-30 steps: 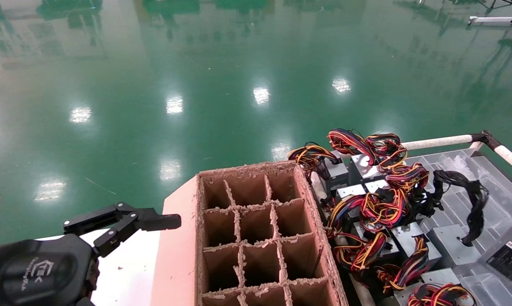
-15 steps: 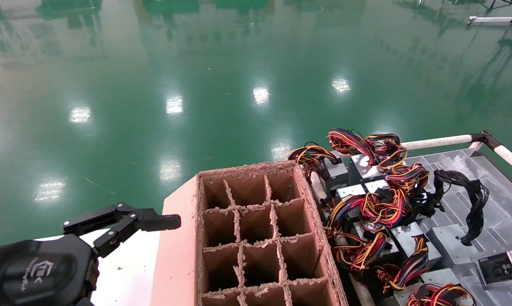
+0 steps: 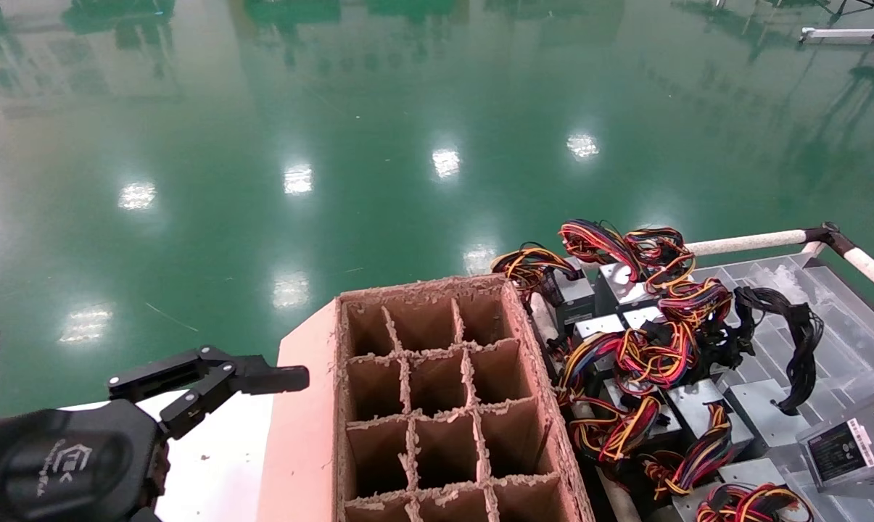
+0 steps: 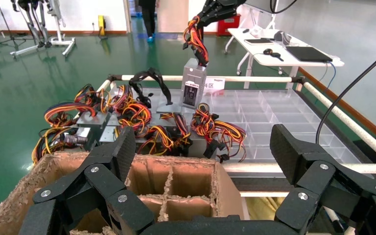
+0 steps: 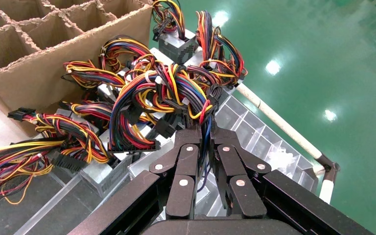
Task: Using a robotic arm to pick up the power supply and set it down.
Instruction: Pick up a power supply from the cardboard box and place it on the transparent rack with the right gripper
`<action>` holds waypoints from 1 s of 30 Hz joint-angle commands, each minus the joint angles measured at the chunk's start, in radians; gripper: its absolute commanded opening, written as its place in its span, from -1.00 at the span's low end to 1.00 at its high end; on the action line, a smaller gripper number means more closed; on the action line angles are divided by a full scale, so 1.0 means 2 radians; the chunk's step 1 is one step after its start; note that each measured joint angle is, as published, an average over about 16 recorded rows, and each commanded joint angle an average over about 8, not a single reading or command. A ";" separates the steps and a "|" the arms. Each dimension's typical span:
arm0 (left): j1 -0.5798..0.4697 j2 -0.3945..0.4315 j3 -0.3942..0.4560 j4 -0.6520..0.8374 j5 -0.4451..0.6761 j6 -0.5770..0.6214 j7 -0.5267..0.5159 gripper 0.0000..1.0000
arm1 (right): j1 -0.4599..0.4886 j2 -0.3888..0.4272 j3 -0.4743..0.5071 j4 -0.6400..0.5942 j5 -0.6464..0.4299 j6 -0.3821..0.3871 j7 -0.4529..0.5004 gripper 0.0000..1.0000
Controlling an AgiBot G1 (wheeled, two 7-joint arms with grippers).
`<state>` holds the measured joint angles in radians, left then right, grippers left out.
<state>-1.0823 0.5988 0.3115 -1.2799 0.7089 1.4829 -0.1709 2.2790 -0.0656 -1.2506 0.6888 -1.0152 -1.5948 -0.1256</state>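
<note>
Moving at the head view's right edge, the power supply (image 3: pixel 846 449) has shifted and tilted since a second ago. Left end effector (image 4: pixel 203 161) idles, jaws spread, beside the divided cardboard box (image 3: pixel 444 406). Right end effector (image 5: pixel 206 142) pinches the wire bundle (image 5: pixel 166 93); the unit hangs directly below it, long axis near vertical.

Brown divided cardboard box (image 3: pixel 437 406), centre near; clear compartmented plastic tray (image 3: pixel 828 319), right; glossy green floor (image 3: pixel 335 145), far.
</note>
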 commanded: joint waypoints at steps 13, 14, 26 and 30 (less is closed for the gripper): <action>0.000 0.000 0.000 0.000 0.000 0.000 0.000 1.00 | 0.056 0.001 0.011 0.013 -0.062 0.001 0.019 -1.00; 0.000 0.000 0.000 0.000 0.000 0.000 0.000 1.00 | 0.057 0.000 0.009 0.013 -0.067 0.001 0.020 -1.00; 0.000 0.000 0.001 0.000 0.000 0.000 0.000 1.00 | 0.040 -0.031 -0.041 -0.009 -0.084 0.001 0.002 -1.00; 0.000 0.000 0.001 0.000 0.000 0.000 0.000 1.00 | 0.029 -0.051 -0.060 -0.029 -0.074 0.001 -0.012 -1.00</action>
<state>-1.0826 0.5984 0.3127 -1.2799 0.7081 1.4823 -0.1703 2.3355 -0.1697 -1.3686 0.6262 -1.1587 -1.5911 -0.1536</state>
